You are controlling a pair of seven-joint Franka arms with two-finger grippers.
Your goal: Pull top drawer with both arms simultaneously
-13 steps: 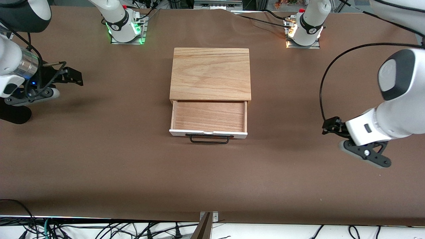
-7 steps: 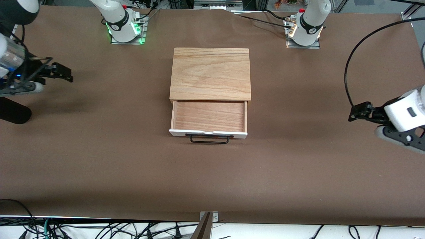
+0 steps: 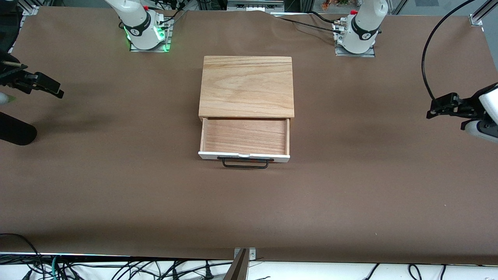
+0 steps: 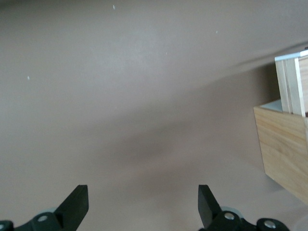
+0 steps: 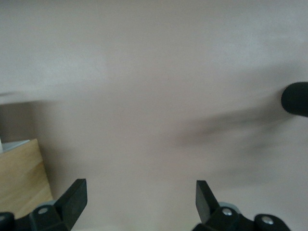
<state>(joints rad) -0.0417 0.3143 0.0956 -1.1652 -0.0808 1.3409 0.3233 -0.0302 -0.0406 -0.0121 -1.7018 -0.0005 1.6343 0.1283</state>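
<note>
The top drawer stands pulled out of the wooden box, its light wood inside bare, with its white front and black wire handle toward the front camera. My left gripper is open and empty over the table near the left arm's end. My right gripper is open and empty over the right arm's end. The left wrist view shows open fingers and a corner of the box. The right wrist view shows open fingers and a box corner.
A black cylinder lies at the right arm's end of the table and shows in the right wrist view. The arm bases stand along the table's back edge. Cables and a metal bracket sit at the front edge.
Both grippers have moved outward, away from the drawer, toward their own ends of the table. The drawer has stayed pulled out and still.
</note>
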